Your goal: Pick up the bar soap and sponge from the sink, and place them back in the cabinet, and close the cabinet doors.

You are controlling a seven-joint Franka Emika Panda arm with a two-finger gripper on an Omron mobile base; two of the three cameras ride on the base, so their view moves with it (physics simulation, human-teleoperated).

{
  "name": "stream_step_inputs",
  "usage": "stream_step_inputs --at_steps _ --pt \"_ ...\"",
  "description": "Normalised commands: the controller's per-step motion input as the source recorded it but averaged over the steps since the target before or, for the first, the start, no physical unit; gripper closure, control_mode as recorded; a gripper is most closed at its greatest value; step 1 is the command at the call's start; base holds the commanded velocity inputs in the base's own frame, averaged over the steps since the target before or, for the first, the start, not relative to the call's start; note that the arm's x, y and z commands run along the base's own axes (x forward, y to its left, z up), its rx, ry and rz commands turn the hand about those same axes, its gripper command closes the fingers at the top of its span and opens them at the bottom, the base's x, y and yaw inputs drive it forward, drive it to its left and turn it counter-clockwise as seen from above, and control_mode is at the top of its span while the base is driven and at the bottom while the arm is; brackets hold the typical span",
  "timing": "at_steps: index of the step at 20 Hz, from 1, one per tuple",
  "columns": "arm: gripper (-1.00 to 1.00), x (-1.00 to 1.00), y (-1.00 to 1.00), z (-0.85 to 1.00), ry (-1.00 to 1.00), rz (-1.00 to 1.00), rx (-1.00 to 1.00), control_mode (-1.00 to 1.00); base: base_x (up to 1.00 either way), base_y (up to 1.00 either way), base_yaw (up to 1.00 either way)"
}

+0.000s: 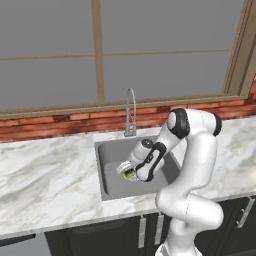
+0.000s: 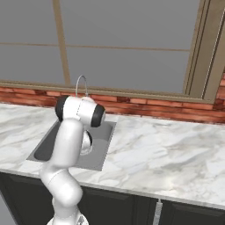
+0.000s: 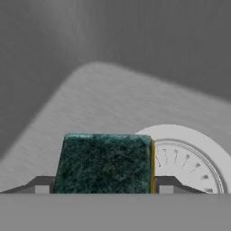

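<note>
Clamping the sponge (image 3: 104, 163) across its side faces, the tool (image 3: 103, 189) sits low in the sink (image 1: 107, 165), drain (image 3: 189, 158) at three o'clock; soft and light, it likely squashes, so mid-body grip suits.

A white marble tabletop (image 1: 45, 185) runs below a wide grey-paned window (image 1: 50, 50) with tan wooden frame bars. Between window and tabletop lies a red brick strip (image 1: 45, 125). Under the tabletop sit dark lower cabinets (image 1: 100, 237) with silver bar handles.
</note>
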Motion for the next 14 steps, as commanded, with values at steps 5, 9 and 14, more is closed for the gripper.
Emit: stream_step_inputs --at_steps 5,9,14 --pt "1.00 -0.29 0.09 0.35 -0.08 0.00 -0.14 -1.00 0.00 0.00 0.00" --pt "1.00 -0.56 0.00 0.24 -0.04 0.00 -0.12 -1.00 0.00 0.00 0.00" --pt "1.00 -0.67 0.00 0.31 0.00 0.00 -0.09 -1.00 0.00 0.00 0.00"
